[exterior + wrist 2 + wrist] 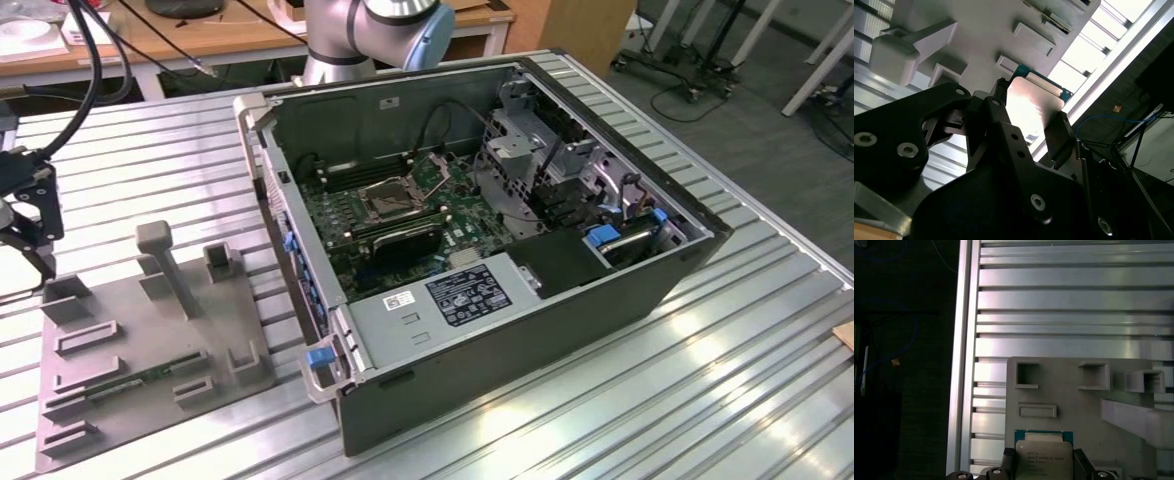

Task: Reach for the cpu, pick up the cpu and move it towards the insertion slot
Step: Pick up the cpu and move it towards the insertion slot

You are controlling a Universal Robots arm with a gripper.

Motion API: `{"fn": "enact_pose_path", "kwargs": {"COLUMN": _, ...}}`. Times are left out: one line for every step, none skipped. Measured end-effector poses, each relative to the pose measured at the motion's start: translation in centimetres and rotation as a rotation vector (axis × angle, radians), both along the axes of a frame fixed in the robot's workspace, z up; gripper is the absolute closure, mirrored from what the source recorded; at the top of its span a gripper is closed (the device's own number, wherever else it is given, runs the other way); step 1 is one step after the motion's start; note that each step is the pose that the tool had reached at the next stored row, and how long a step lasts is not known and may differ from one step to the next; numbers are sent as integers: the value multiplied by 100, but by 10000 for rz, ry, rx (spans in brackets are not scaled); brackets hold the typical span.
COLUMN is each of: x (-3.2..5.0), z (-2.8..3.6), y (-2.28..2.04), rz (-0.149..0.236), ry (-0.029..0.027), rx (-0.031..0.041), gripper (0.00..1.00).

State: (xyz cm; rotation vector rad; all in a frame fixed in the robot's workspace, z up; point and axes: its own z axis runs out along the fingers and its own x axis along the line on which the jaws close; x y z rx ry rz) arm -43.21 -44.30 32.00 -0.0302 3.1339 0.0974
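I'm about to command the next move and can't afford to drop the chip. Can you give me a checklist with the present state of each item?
1. Gripper lined up on the cpu: ok, the cpu sits centred at it in both wrist views.
2. Firm hold on the cpu: ok, the gripper is closed on it.
3. Cpu lifted clear of the grey fixture: ok, it is held above it, though how far cannot be told.
4. Insertion slot uncovered: ok, nothing lies over it in the exterior view.
5. Low straight path to the insertion slot: probably not ok, the case wall stands between the fixture and the slot.
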Motion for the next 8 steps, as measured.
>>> {"fn": "enact_pose_path", "kwargs": {"x": 0, "z": 7, "y": 0, "rz": 0, "ry": 2, "rx": -1, "gripper": 46}}
{"fn": "enact_pose_path", "kwargs": {"x": 1, "z": 15, "y": 0, "rz": 0, "ry": 1, "rx": -1, "gripper": 46}}
{"fn": "enact_pose_path", "kwargs": {"x": 0, "z": 22, "y": 0, "rz": 0, "ry": -2, "rx": 1, "gripper": 46}}
{"fn": "enact_pose_path", "kwargs": {"x": 0, "z": 29, "y": 0, "rz": 0, "ry": -2, "rx": 2, "gripper": 46}}
{"fn": "enact_pose_path", "kwargs": {"x": 0, "z": 35, "y": 0, "rz": 0, "ry": -3, "rx": 2, "gripper": 46}}
{"fn": "enact_pose_path", "kwargs": {"x": 0, "z": 41, "y": 0, "rz": 0, "ry": -2, "rx": 1, "gripper": 46}}
{"fn": "enact_pose_path", "kwargs": {"x": 0, "z": 45, "y": 0, "rz": 0, "ry": -3, "rx": 2, "gripper": 46}}
{"fn": "enact_pose_path", "kwargs": {"x": 0, "z": 47, "y": 0, "rz": 0, "ry": -4, "rx": 3, "gripper": 46}}
